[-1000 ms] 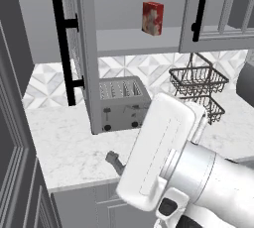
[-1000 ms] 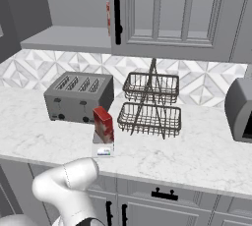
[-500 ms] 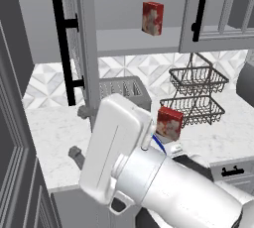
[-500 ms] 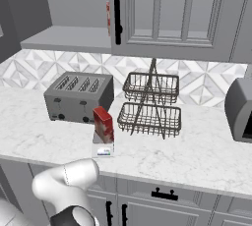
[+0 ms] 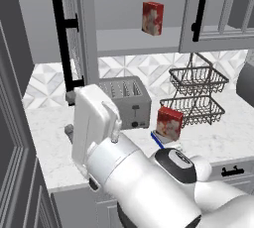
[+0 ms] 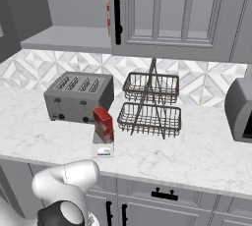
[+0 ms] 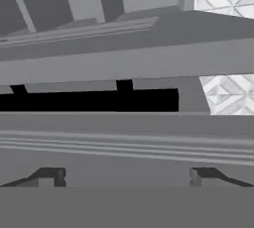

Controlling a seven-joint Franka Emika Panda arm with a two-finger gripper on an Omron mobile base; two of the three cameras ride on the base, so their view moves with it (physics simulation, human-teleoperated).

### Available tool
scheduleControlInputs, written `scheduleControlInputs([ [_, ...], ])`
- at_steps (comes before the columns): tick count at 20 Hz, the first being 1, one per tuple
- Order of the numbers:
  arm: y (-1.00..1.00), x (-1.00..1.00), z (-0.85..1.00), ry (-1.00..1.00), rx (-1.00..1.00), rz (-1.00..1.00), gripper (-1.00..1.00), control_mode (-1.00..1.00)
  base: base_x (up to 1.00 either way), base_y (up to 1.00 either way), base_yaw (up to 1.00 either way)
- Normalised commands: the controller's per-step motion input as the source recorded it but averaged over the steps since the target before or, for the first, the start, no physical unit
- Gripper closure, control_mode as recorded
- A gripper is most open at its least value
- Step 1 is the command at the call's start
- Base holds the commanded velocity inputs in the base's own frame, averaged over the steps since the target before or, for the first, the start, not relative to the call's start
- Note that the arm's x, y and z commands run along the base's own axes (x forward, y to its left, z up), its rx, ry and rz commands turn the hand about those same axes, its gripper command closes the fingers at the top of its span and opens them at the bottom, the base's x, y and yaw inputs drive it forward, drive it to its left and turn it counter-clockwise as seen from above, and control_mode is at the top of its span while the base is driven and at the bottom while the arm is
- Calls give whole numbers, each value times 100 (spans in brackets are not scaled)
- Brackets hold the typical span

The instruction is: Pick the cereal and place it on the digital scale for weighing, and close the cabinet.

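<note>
- A red cereal box (image 5: pixel 169 123) stands upright on the digital scale (image 6: pixel 103 149), on the marble counter (image 6: pixel 197 156) at about 4 o'clock from the grey toaster (image 5: pixel 126 101); the right base view shows the same box (image 6: pixel 104 124) just in front of the toaster's right end.
- The scale's blue edge (image 5: pixel 158 140) peeks out at the box's 7 o'clock in the left base view; the right base view shows its pale top plate and a small display strip, too small to read.
- A second, look-alike red box (image 5: pixel 152 18) stands on the inner shelf of the cabinet (image 5: pixel 129 41), at 12 o'clock from the scale; from the right it is only a red sliver (image 6: pixel 108 18) beside the door edge.
- No writing on either box can be read.
- The cabinet's left door (image 5: pixel 74 38) hangs open, its black bar handle (image 5: pixel 63 48) facing out; the right door (image 6: pixel 172 16) looks shut.
- The two-tier wire basket (image 6: pixel 150 104) sits at about 2 o'clock from the cereal.
- The gripper (image 7: pixel 128 175) has its fingers spread wide, holding nothing, facing a door's black bar handle (image 7: pixel 89 100) up close.
- Since the earlier frames the arm has swung left, uncovering the box and toaster in the left base view.
</note>
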Motion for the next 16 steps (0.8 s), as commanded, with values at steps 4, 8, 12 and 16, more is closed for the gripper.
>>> scheduleControlInputs([
  [4, 16, 62, -16, 0, -14, -34, -100, -100, 0, 0, 0],
  [8, 34, 71, -26, 0, -14, -28, -100, -100, 0, 0, 0],
  [12, 3, 94, -47, 0, -9, -25, -100, -100, 0, 0, 0],
  [16, 0, 88, -51, 0, -3, -22, -100, -100, 0, 0, 0],
])
